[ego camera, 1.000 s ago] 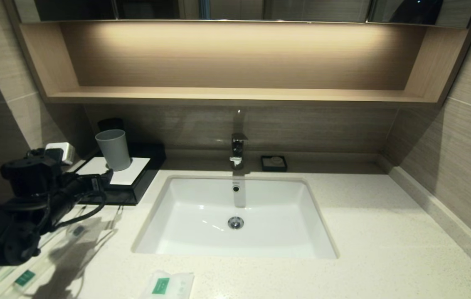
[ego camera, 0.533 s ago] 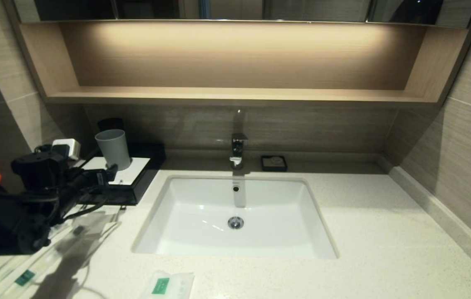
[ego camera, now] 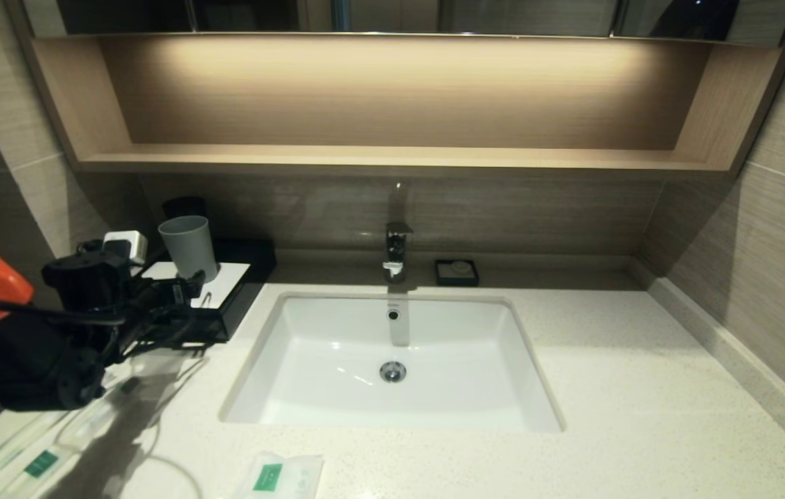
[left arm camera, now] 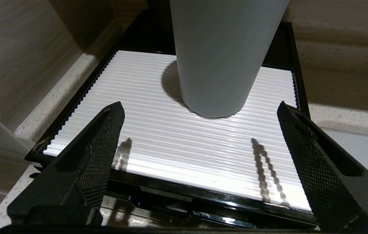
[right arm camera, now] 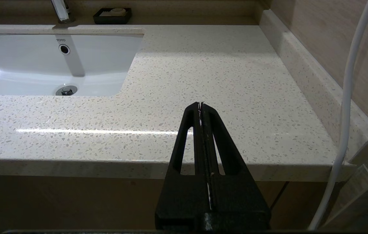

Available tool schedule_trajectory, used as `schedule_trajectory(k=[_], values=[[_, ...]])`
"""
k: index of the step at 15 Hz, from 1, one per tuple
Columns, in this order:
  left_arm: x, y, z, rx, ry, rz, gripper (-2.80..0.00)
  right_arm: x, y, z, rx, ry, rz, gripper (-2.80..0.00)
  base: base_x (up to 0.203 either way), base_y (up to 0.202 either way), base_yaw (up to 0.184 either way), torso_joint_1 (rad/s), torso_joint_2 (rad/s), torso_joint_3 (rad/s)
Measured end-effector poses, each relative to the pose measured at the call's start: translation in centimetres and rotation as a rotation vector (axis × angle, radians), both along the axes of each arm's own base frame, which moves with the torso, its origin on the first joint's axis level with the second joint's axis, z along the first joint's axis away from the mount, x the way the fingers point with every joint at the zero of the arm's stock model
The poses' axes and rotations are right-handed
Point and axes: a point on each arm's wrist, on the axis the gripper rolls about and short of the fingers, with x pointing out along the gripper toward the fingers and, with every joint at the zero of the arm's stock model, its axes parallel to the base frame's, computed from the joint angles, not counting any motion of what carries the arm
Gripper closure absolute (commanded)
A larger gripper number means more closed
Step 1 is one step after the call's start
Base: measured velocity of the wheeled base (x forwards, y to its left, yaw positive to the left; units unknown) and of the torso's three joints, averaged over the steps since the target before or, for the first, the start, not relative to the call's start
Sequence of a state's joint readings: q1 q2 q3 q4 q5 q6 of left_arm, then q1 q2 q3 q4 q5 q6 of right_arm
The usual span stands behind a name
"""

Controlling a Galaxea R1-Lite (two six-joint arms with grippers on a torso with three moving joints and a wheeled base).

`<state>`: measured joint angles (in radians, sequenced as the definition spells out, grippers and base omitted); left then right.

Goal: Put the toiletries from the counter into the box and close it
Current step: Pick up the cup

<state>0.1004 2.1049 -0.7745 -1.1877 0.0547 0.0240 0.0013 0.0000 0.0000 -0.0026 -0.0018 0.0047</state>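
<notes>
The box point(ego camera: 220, 313) stands at the counter's point(ego camera: 641, 388) back left, black with a white ribbed top point(left arm camera: 171, 146). My left gripper point(ego camera: 188, 294) hovers at the box's front edge, open and empty, its fingers point(left arm camera: 106, 143) spread wide over the top panel. In the left wrist view the left gripper point(left arm camera: 200, 107) faces the grey cup point(left arm camera: 222, 55) standing on the box. Two wrapped toothbrushes point(ego camera: 39, 461) lie near the counter's front left. A white sachet point(ego camera: 278, 477) with a green label lies at the front edge. My right gripper point(right arm camera: 200, 104) is shut and empty, off the counter's front right edge.
A white sink point(ego camera: 392, 360) is set in the middle of the counter, with a tap point(ego camera: 397, 249) behind it. A small black soap dish point(ego camera: 456, 272) sits at the back. A wooden shelf point(ego camera: 392, 156) runs above. A white cable point(right arm camera: 346, 97) hangs beside the right wall.
My left arm has moved forward and to the right, bringing its gripper up to the box's front edge. More of the toothbrushes now shows behind it.
</notes>
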Motion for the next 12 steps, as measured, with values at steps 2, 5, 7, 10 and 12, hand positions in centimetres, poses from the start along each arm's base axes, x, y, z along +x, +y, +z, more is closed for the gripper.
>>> schedule_trajectory(k=[2, 5, 7, 10, 12], values=[[0.4, 0.0, -0.3, -0.001, 0.001, 0.001, -2.80, 0.0, 0.0, 0.0, 0.000, 0.000, 0.000, 0.00, 0.000, 0.000, 0.000, 0.000, 0.00, 0.000], [1.0, 0.1, -0.7, -0.001, -0.011, 0.001, -2.80, 0.0, 0.0, 0.0, 0.000, 0.000, 0.000, 0.00, 0.000, 0.000, 0.000, 0.000, 0.00, 0.000], [1.3, 0.1, -1.0, -0.002, -0.011, 0.001, -2.80, 0.0, 0.0, 0.0, 0.000, 0.000, 0.000, 0.00, 0.000, 0.000, 0.000, 0.000, 0.00, 0.000], [1.6, 0.1, -1.2, -0.010, -0.013, 0.000, -2.80, 0.0, 0.0, 0.0, 0.000, 0.000, 0.000, 0.00, 0.000, 0.000, 0.000, 0.000, 0.00, 0.000], [1.7, 0.1, -1.3, -0.012, -0.016, -0.001, -2.80, 0.0, 0.0, 0.0, 0.000, 0.000, 0.000, 0.00, 0.000, 0.000, 0.000, 0.000, 0.00, 0.000]])
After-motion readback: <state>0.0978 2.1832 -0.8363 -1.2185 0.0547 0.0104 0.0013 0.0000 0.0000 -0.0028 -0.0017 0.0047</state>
